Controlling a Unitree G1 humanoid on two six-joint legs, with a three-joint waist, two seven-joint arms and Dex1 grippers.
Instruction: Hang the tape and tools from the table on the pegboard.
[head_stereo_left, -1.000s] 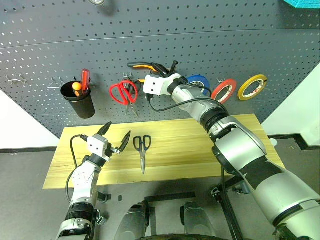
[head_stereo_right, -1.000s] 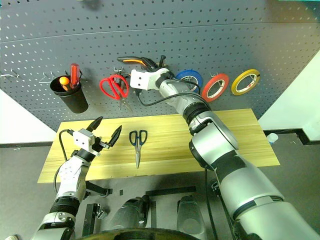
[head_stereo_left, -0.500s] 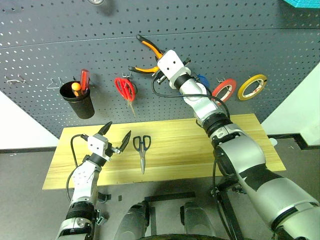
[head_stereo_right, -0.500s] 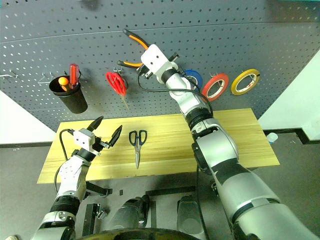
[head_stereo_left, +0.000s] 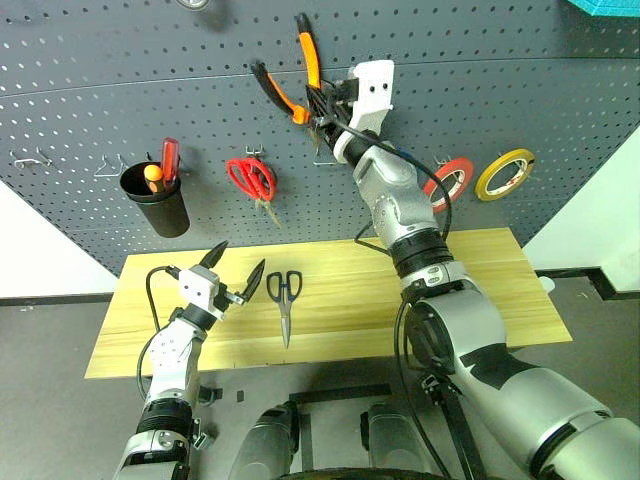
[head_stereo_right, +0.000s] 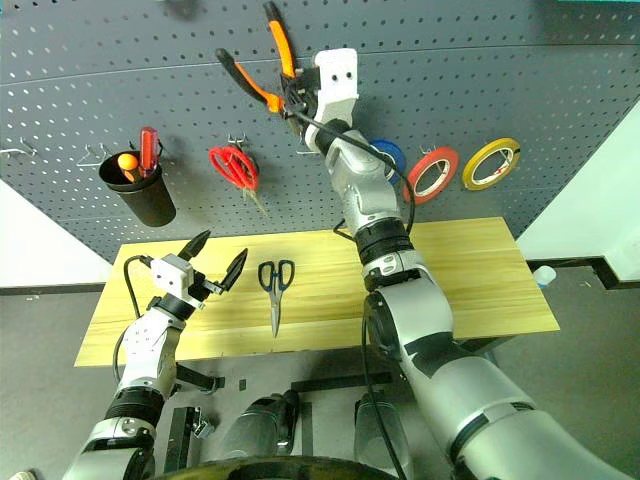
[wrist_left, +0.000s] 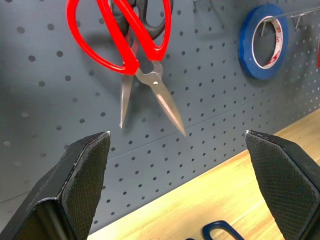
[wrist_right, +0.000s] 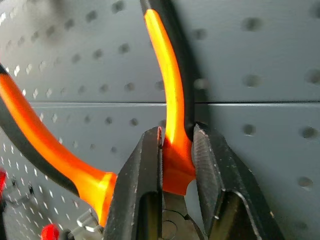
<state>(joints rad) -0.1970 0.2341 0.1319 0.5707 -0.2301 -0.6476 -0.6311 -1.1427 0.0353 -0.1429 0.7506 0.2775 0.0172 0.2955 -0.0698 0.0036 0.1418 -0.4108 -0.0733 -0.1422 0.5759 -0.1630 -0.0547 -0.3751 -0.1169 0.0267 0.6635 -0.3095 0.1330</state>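
My right gripper (head_stereo_left: 322, 100) is raised against the pegboard (head_stereo_left: 520, 70), shut on the orange-and-black pliers (head_stereo_left: 292, 82), whose handles fan upward. In the right wrist view both fingers (wrist_right: 142, 170) clamp one orange handle (wrist_right: 172, 125). The black-handled scissors (head_stereo_left: 284, 294) lie on the wooden table (head_stereo_left: 480, 270). Just left of them, above the table, my left gripper (head_stereo_left: 233, 272) hovers open and holds nothing. The red tape (head_stereo_left: 448, 180) hangs on the pegboard right of my right arm.
On the pegboard hang red-handled scissors (head_stereo_left: 252, 180), a blue roll (wrist_left: 264, 42), a yellow roll (head_stereo_left: 504, 173) and a black cup (head_stereo_left: 157, 203) holding red and orange screwdrivers. Bare hooks (head_stereo_left: 35, 158) stick out at the far left.
My right gripper has risen and rolled, swinging the pliers from lying sideways to handles pointing up. The left arm has stayed put.
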